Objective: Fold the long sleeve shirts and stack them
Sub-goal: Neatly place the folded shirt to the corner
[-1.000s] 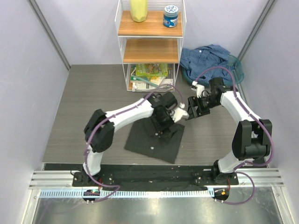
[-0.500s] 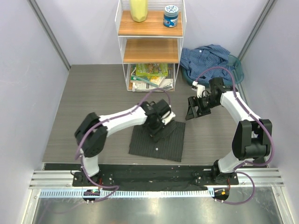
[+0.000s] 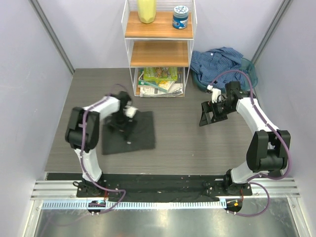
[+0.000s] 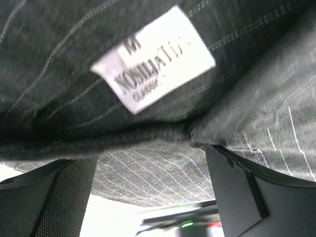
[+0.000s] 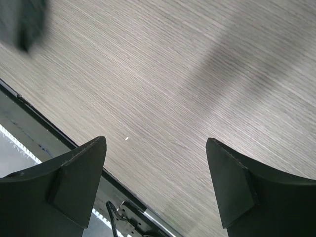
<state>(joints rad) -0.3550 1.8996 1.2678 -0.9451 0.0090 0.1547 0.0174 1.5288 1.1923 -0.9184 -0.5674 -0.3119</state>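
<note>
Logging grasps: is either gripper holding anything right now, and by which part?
Nothing is clamped. The left gripper stands open over the charcoal shirt, near its collar label; the right gripper is open above the table.

Charcoal shirt [image 3: 140,136]: slid from table [image 3: 197,148] centre to left side; was skewed, now approx. square w/ near edge.
Left arm: swung left w/ shirt, elbow now folded back on left.
Left gripper [image 3: 123,122]: now over shirt's left part.
Right gripper [image 3: 207,117]: drifted slightly right, away from shirt.
</note>
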